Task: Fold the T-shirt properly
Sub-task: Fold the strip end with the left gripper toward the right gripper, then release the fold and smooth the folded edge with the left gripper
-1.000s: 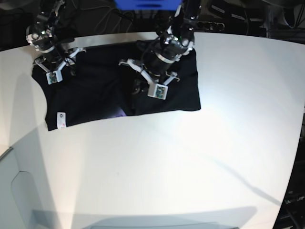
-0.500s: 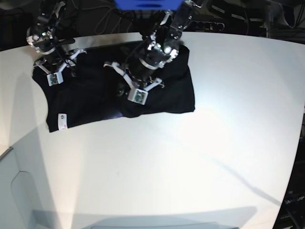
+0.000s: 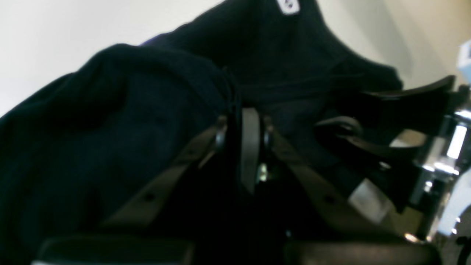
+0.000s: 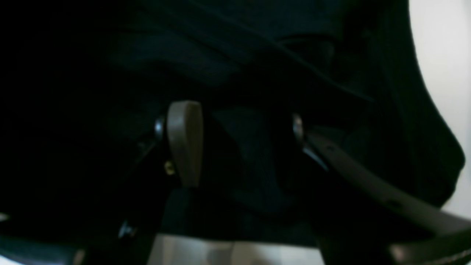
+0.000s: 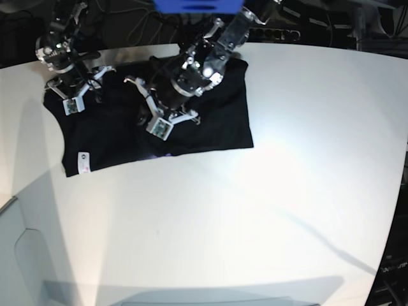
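Observation:
The black T-shirt (image 5: 220,118) lies on the white table (image 5: 255,223) at the back left, its right part doubled over toward the left. Its white tag (image 5: 81,161) sits at the front left corner and also shows in the left wrist view (image 3: 289,5). A sliver of purple print (image 5: 159,153) peeks out at the front edge. My left gripper (image 5: 164,122) is shut on a raised fold of the shirt (image 3: 147,121). My right gripper (image 5: 80,94) hovers above the shirt's far left part (image 4: 257,55), jaws apart with cloth below the fingers (image 4: 184,143).
A blue object (image 5: 197,5) and dark cables and gear lie behind the table's far edge. The table's curved edge runs along the right and the front. The right arm's gripper (image 3: 397,121) shows at the right of the left wrist view.
My left gripper has moved left across the shirt, dragging the held fold with it, so the shirt's right edge has shifted left. The right gripper has stayed in place.

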